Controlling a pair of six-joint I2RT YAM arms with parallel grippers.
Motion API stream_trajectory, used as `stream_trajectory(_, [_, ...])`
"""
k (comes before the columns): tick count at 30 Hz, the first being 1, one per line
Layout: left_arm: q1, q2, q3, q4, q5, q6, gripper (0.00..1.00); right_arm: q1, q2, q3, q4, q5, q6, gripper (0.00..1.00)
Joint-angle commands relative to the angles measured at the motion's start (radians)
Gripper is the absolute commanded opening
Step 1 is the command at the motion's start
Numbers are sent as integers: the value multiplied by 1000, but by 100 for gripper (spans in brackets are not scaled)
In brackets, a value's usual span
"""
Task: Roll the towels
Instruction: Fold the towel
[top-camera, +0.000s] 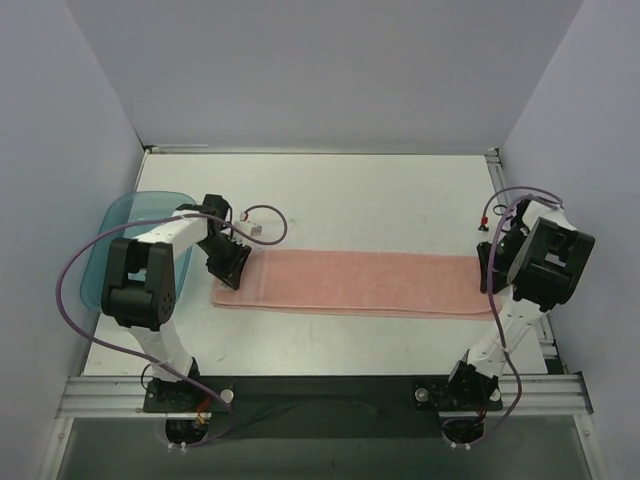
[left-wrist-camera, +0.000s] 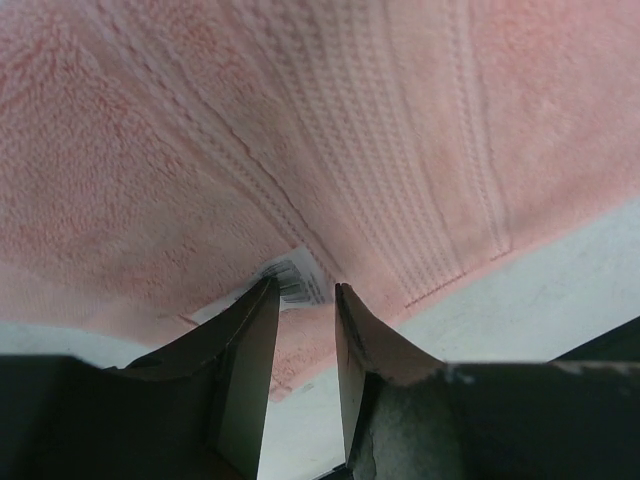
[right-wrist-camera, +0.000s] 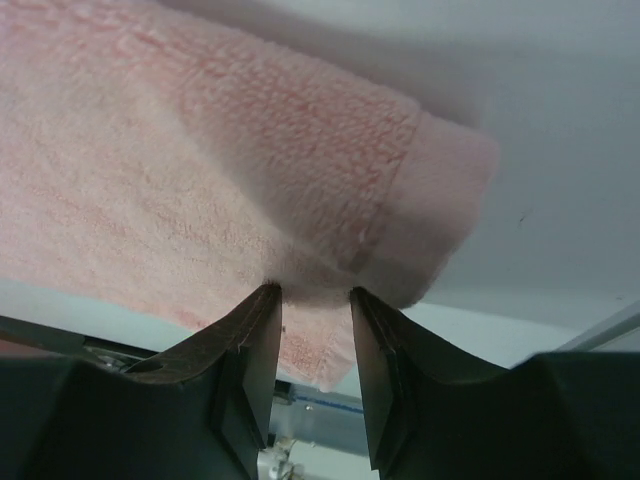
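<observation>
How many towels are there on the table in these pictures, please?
1. The salmon-pink terry-cloth towel lies as a long flat strip across the white table, one end at the left gripper, the other at the right gripper. No second towel shows.

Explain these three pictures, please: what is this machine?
It is two robot arms bolted at the near edge of a white table. The wide picture looks down from above. The two close-ups come from a camera on each wrist and show that arm's fingers. A salmon-pink terry-cloth towel lies in a long strip, with a translucent teal plastic tray at the left. The left fingers sit at the towel's left end and the right fingers at its right end, slightly apart. Whether they pinch it, I cannot tell.
</observation>
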Motion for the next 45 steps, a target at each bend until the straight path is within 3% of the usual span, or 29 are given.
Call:
stream_trajectory(1, [2, 55, 65, 47, -37, -86, 40, 27, 47, 112, -4, 74, 82, 35])
stream_trajectory(7, [2, 101, 138, 23, -26, -110, 40, 53, 128, 261, -10, 110, 140, 37])
stream_trajectory(11, [2, 61, 155, -6, 39, -98, 44, 45, 17, 223, -41, 62, 128, 45])
stream_trajectory(12, [2, 37, 155, -12, 56, -98, 48, 30, -11, 208, -41, 48, 128, 52])
stream_trajectory(13, [1, 23, 159, -17, 85, -104, 50, 21, -45, 194, -41, 45, 128, 53])
stream_trajectory(19, [-5, -49, 168, -25, 129, -109, 62, -63, -30, 176, -61, 22, 137, 51])
stream_trajectory(28, [-7, -65, 171, -45, 124, -75, 64, -50, 51, 168, -61, -25, 189, 49])
stream_trajectory(37, [-7, -63, 183, -49, 121, -66, 64, 12, 148, 188, -16, 53, 239, 48])
stream_trajectory(40, [-7, -72, 182, -51, 121, -63, 65, 16, 153, 194, -18, 68, 236, 45])
stream_trajectory(43, [-7, -79, 182, -51, 121, -61, 65, 16, 154, 192, -32, 82, 210, 31])
stream_trajectory(44, [-7, -80, 182, -52, 121, -61, 65, 15, 151, 191, -33, 85, 202, 18])
stream_trajectory(45, [-7, -80, 180, -52, 122, -63, 64, 10, 144, 185, -39, 87, 194, 12])
